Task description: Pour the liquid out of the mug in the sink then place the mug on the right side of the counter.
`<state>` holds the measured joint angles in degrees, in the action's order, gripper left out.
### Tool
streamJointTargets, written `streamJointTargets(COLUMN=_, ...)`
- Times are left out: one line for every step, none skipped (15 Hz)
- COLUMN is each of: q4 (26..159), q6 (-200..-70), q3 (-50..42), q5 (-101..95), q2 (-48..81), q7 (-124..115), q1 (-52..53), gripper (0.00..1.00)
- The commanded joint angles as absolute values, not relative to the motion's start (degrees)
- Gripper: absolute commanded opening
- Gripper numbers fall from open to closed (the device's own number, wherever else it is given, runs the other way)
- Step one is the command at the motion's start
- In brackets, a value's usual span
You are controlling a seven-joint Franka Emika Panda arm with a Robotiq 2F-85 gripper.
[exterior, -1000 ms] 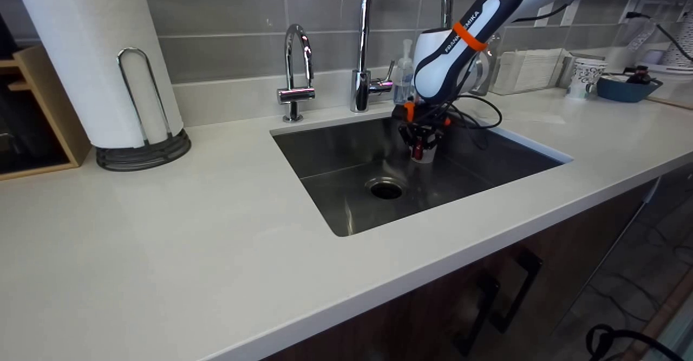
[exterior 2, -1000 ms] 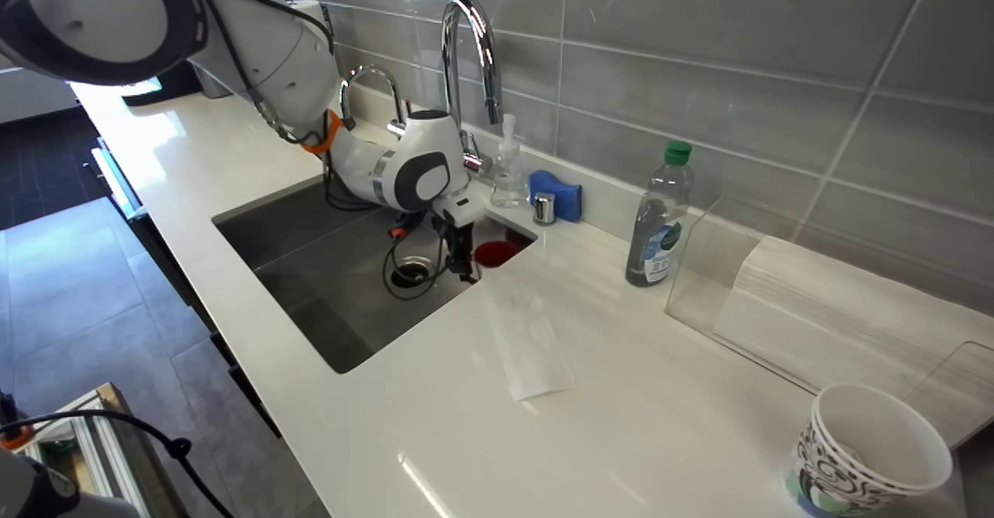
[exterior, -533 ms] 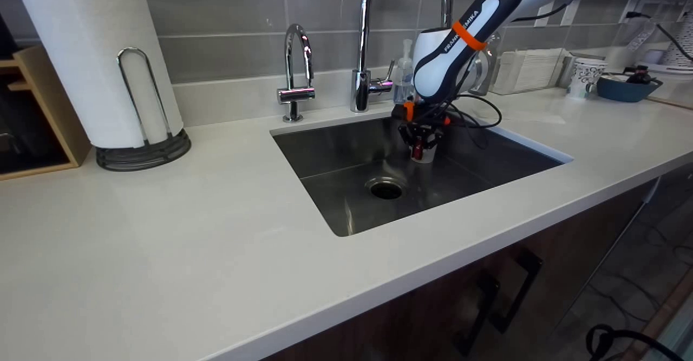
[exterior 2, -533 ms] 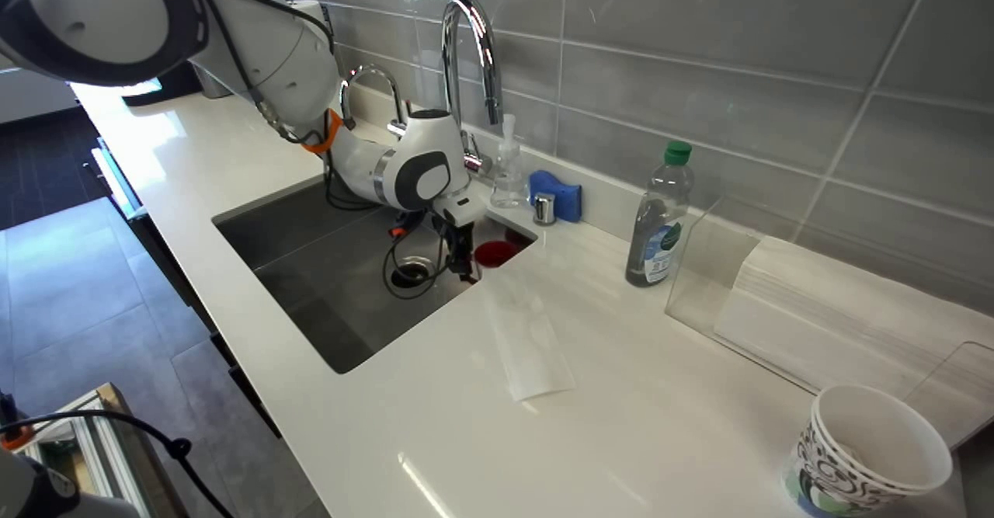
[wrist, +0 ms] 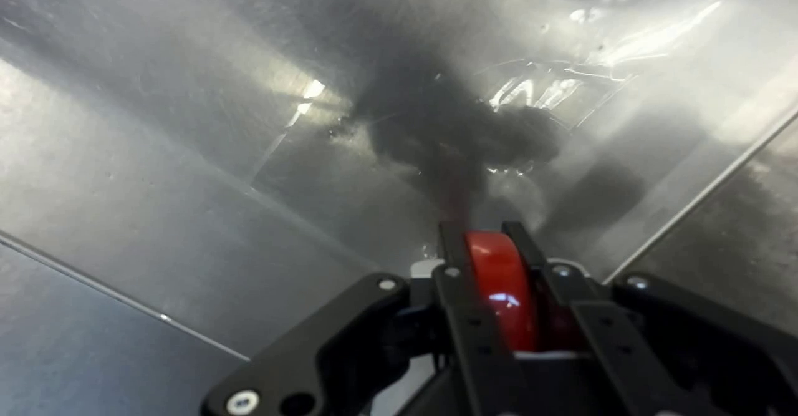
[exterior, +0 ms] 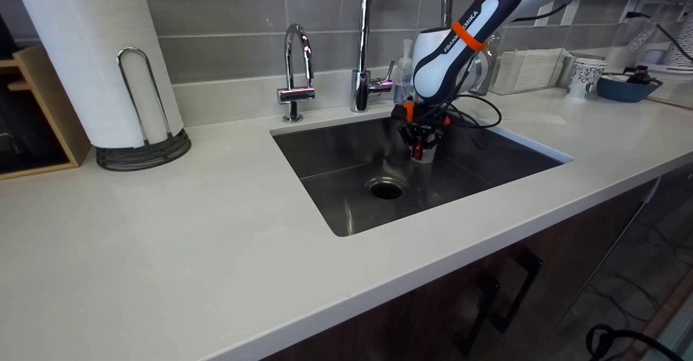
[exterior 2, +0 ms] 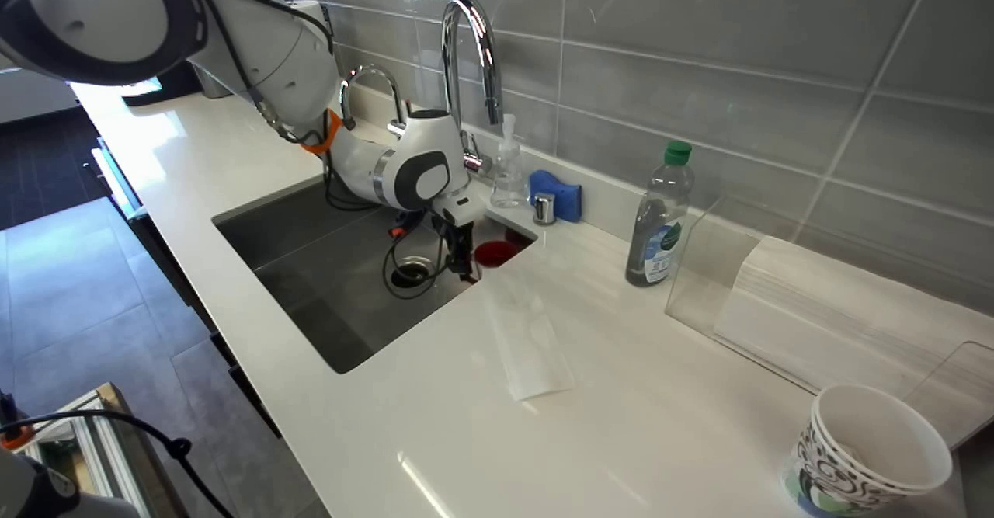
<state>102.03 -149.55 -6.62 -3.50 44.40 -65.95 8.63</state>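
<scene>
Mug [exterior: 427,157], white outside, red inside: directly beneath the gripper [wrist: 482,232], within the stainless-steel sink [exterior: 346,150]. Mouth upward, red interior [exterior 2: 495,252] showing just beside the gripper in an exterior view; long axis close to vertical, base downward. Contact of base with sink floor: cannot be told. Handle [wrist: 502,285], glossy red: jutting sideways from the body toward the drain [exterior: 386,190] side, its loop edge-on and lengthwise along the fingers [wrist: 450,260]. Gripper: pointing down, clenched on this handle, one finger at each flank. Drain: ahead of the fingertips, apart from them, at the top edge of the wrist view. Wet-looking glints [wrist: 555,91]: on the sink floor between fingertips and drain. Gooseneck faucet [exterior: 365,41], chrome: behind the gripper, rising above it. Small chrome faucet [exterior: 292,94]: farther from the gripper than the gooseneck. Pump bottle [exterior 2: 509,172], clear: behind the gripper, on the counter [exterior 2: 621,409]. Blue sponge [exterior 2: 561,192]: just beside the pump bottle. Dish-soap bottle [exterior 2: 656,227], green-capped; folded paper towels [exterior 2: 823,308] in a clear holder [exterior 2: 699,293]; patterned paper cups [exterior 2: 827,464]: successively farther from the gripper, same counter.
</scene>
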Motion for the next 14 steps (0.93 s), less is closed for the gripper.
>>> streamJointTargets(q4=103.03, q6=-151.78, q3=-8.44, q5=-2.98, q2=43.0, q7=-66.14, q1=10.96, gripper=0.05)
streamJointTargets(q4=103.3, q6=-151.92, q3=-8.61, q5=-3.04, q2=42.77, q7=-66.2, q1=11.22, gripper=0.05)
streamJointTargets(q4=103.55, q6=-152.12, q3=-8.82, q5=-3.14, q2=42.53, q7=-66.19, q1=11.48, gripper=0.05)
streamJointTargets(q4=103.8, q6=-152.24, q3=-8.98, q5=-3.14, q2=42.23, q7=-66.18, q1=11.77, gripper=0.05)
streamJointTargets(q4=104.15, q6=-152.57, q3=-9.35, q5=-3.35, q2=41.81, q7=-66.36, q1=12.26, gripper=0.05)
streamJointTargets(q4=104.49, q6=-152.81, q3=-9.49, q5=-3.41, q2=41.42, q7=-66.36, q1=12.57, gripper=0.05)
streamJointTargets(q4=104.81, q6=-153.04, q3=-9.75, q5=-3.54, q2=41.06, q7=-66.46, q1=12.98, gripper=0.05)
streamJointTargets(q4=105.08, q6=-153.17, q3=-9.81, q5=-3.48, q2=40.76, q7=-66.4, q1=13.15, gripper=0.05)
streamJointTargets(q4=105.38, q6=-153.05, q3=-9.9, q5=-3.4, q2=40.41, q7=-66.43, q1=13.37, gripper=0.05)
streamJointTargets(q4=105.58, q6=-152.87, q3=-9.87, q5=-3.38, q2=40.14, q7=-66.36, q1=13.5, gripper=0.05)
streamJointTargets(q4=105.99, q6=-152.23, q3=-9.56, q5=-3.04, q2=39.6, q7=-66.37, q1=13.52, gripper=0.05)
streamJointTargets(q4=106.43, q6=-151.75, q3=-9.37, q5=-2.81, q2=39.08, q7=-66.56, q1=13.65, gripper=0.05)
streamJointTargets(q4=106.94, q6=-151.51, q3=-9.34, q5=-2.76, q2=38.52, q7=-66.83, q1=13.93, gripper=0.05)
streamJointTargets(q4=107.66, q6=-151.16, q3=-9.15, q5=-2.78, q2=37.79, q7=-66.87, q1=14.26, gripper=0.05)
